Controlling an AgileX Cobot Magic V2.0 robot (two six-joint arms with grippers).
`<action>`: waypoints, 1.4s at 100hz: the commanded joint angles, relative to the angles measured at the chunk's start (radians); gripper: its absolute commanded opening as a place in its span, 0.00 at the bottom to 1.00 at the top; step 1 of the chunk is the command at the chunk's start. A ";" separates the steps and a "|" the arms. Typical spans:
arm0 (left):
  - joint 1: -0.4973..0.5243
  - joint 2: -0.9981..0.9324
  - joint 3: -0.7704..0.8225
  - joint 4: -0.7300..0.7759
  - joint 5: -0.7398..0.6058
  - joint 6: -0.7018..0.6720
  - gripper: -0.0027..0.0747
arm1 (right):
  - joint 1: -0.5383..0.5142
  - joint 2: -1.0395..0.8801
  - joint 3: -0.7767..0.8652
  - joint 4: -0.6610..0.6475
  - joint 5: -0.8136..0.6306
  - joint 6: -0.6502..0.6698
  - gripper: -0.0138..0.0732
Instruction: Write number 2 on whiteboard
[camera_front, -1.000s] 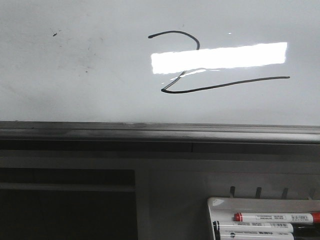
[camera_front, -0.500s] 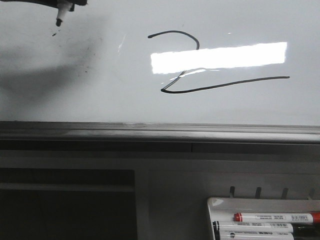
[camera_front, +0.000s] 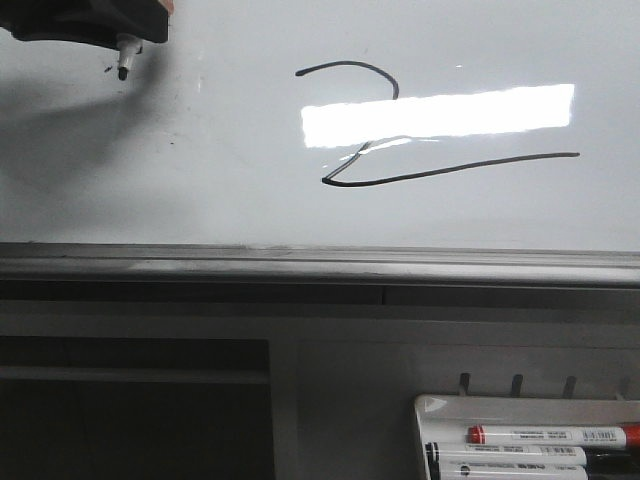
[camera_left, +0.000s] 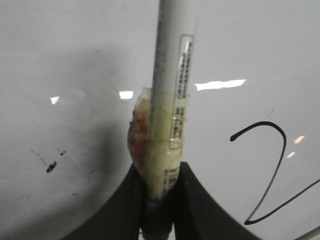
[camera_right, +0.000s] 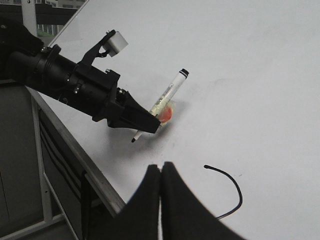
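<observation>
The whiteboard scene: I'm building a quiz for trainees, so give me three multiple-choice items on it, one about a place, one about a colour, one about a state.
1. Where is the 2 on the whiteboard, front view?
A. right of the marker tip
B. left of it
C. under it

2. What colour is the cap of the top pen in the tray?
A. blue
B. red
C. green

3. What is the left tool doing?
A. open, empty
B. shut on a marker
C. shut on an eraser

Answers:
1 A: the tip shows at upper left, the stroke further right.
2 B: its end is red.
3 B: the fingers clamp the marker's wrapped barrel.
</observation>
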 joint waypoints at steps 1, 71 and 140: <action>0.003 0.001 -0.030 -0.030 -0.031 0.002 0.01 | -0.007 0.020 -0.025 0.017 -0.057 0.001 0.07; 0.003 0.139 -0.030 -0.065 -0.132 0.002 0.01 | -0.007 0.085 -0.025 0.067 -0.040 0.001 0.07; 0.003 0.139 -0.030 -0.065 -0.194 0.002 0.66 | -0.007 0.085 -0.025 0.067 -0.047 0.001 0.07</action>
